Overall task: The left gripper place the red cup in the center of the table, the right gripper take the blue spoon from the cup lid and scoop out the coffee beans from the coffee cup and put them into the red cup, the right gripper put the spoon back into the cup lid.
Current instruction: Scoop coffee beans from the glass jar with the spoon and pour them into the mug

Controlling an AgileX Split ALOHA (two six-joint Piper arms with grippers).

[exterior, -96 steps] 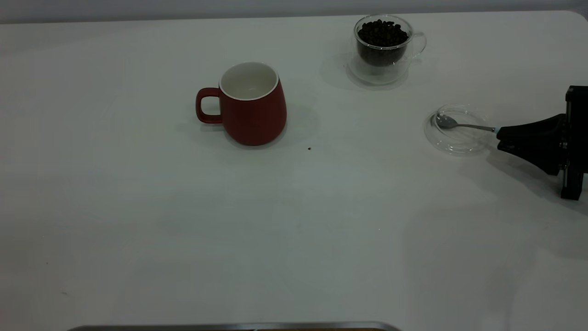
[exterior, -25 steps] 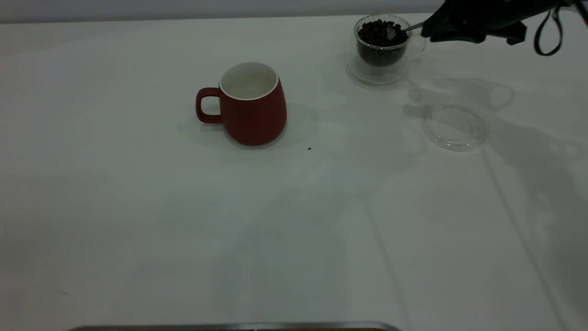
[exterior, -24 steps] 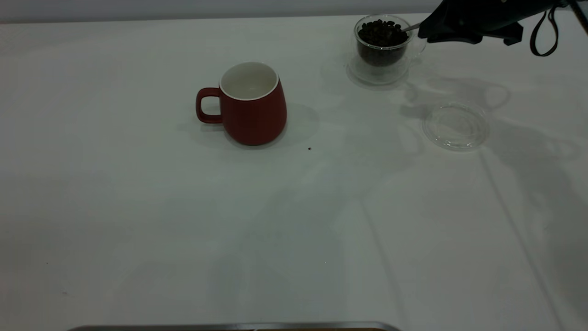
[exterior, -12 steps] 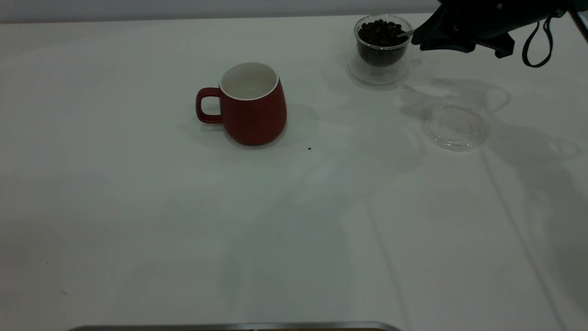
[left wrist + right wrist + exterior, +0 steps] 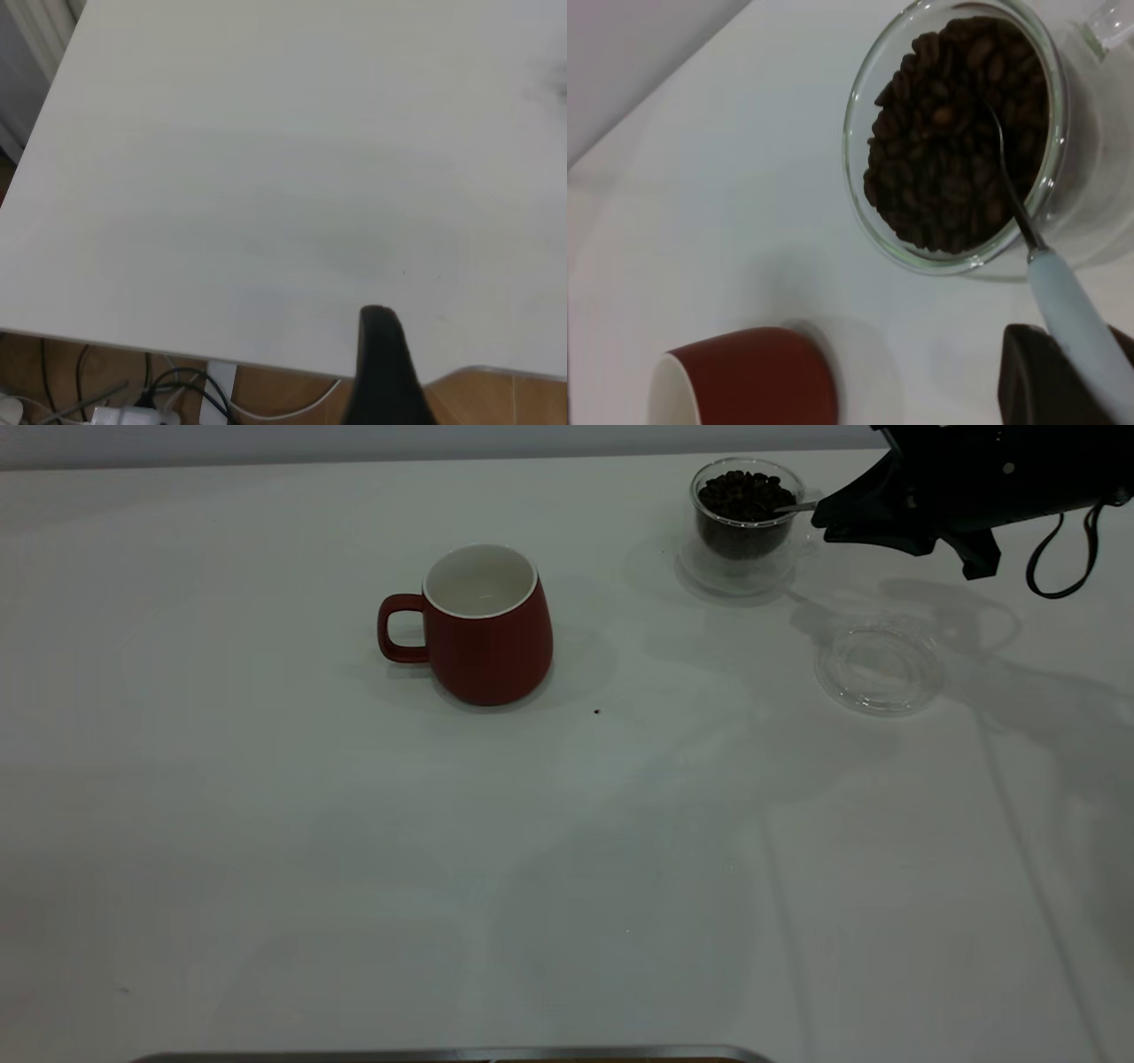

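The red cup [image 5: 487, 627] stands upright and empty near the middle of the table [image 5: 354, 850]; its rim also shows in the right wrist view [image 5: 744, 381]. My right gripper [image 5: 824, 514] is at the far right, shut on the pale blue handle of the blue spoon [image 5: 1072, 328]. The spoon's metal neck [image 5: 795, 508] reaches over the rim of the coffee cup [image 5: 746, 522], and its bowl is dug into the coffee beans [image 5: 957, 124]. The cup lid [image 5: 879, 669] lies empty in front of the gripper. Only one black finger [image 5: 381, 372] of my left gripper shows, over the table's edge.
A small dark speck [image 5: 596, 711] lies on the table right of the red cup. A metal strip [image 5: 443, 1056] runs along the near edge. In the left wrist view, cables [image 5: 177, 394] and floor show beyond the table edge.
My right gripper took the spoon from the cup lid to the coffee cup. Over the last second it lowered and drew right, the spoon bowl sank into the beans, and the coffee cup shifted slightly right.
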